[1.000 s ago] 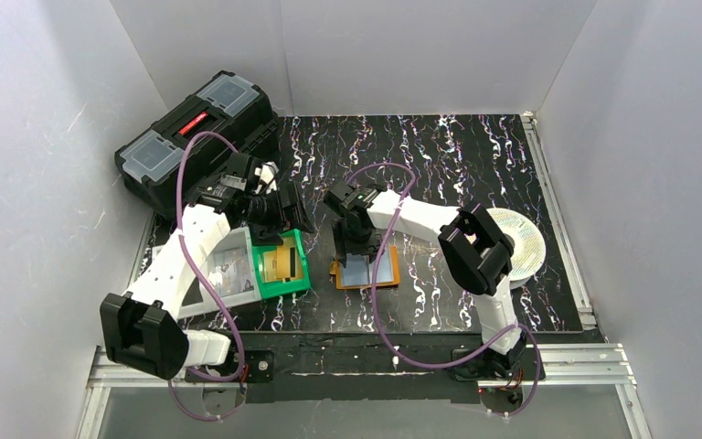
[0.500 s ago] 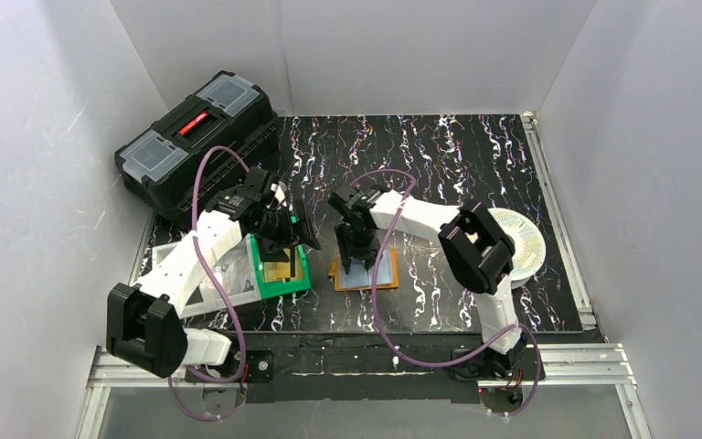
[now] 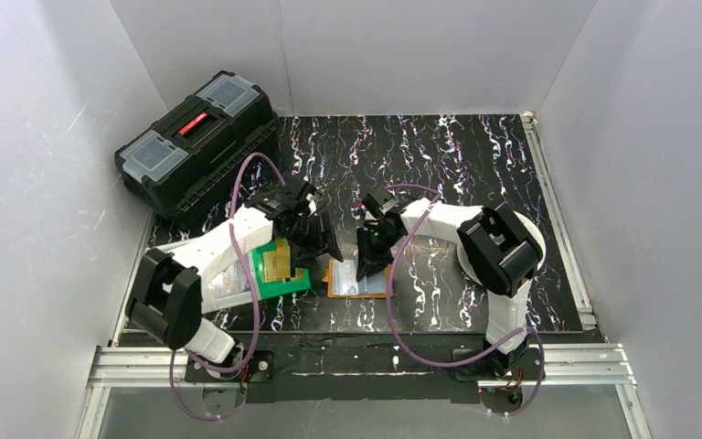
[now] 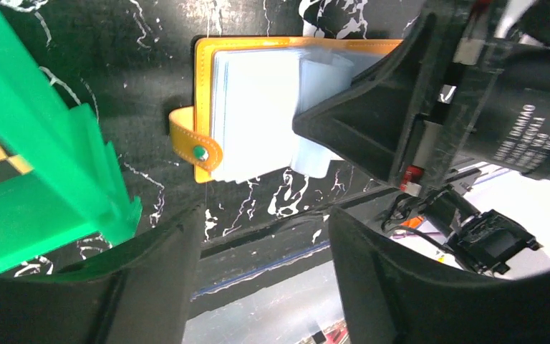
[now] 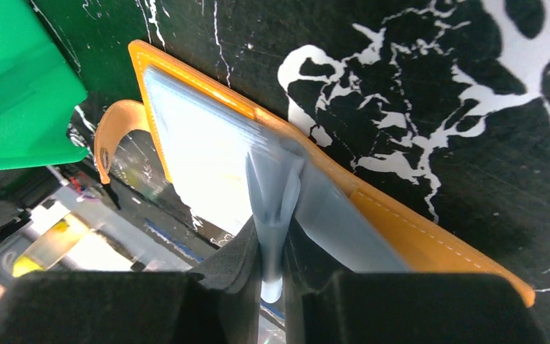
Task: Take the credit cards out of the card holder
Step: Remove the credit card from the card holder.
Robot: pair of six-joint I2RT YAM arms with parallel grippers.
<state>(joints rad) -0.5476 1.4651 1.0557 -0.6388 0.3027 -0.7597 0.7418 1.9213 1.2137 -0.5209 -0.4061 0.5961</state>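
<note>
A black toolbox (image 3: 196, 137) sits at the upper left of the top view, against the left wall and well apart from the work. Below it a white tray (image 3: 222, 279) lies at the left edge of the marbled mat (image 3: 457, 155), with a green bin (image 3: 294, 283) resting on its right part. A gold-yellow credit card (image 3: 280, 261) lies flat in the bin. The left gripper (image 4: 265, 222) hangs over the bin's right rim, its fingers spread wide with nothing between them.

Just right of the bin, near but not touching, the card holder (image 4: 251, 122) lies open on the mat in the lower centre, and its strap (image 4: 195, 140) with the snap curls toward the bin. Its clear pockets look pale. Whether cards sit inside cannot be told.

The right gripper (image 5: 272, 244) comes in from the right, pinched tight on one clear pocket leaf (image 5: 276, 190) of the card holder and lifting it on edge. Its body covers the holder's right half in the left wrist view.

The two grippers stand close together over the holder. The mat's front edge runs near below it. Bare mat spreads above up to the white wall, and a round white plate stands to the right, partly under the right arm.
</note>
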